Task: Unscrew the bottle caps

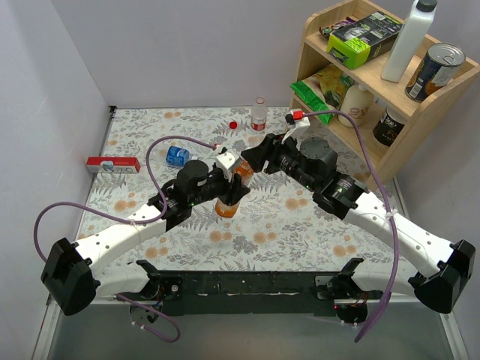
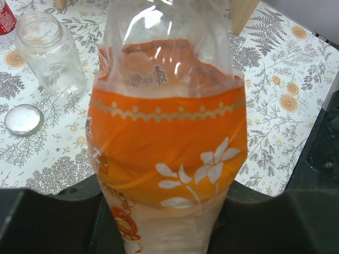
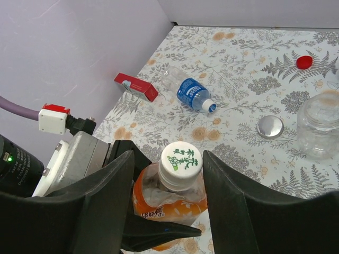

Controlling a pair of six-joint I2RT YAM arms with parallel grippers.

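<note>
Gripping the orange-drink bottle around its lower body, the left gripper is clamped tight on it near the middle of the tabletop. The bottom is clear of the surface.

The bottle's white cap with the green print is on. The right gripper has its fingers apart, one on each side of that cap, with a sliver of gap on both sides, so it's not pinching.

The blue-labelled bottle lies on its side toward the left edge, with its bluish-white cap on. The squat clear bottle stands open with the silver cap flat just beside it. The red cap sits near the far edge, close to the upright red-labelled bottle. A red box lies by the left edge.
</note>
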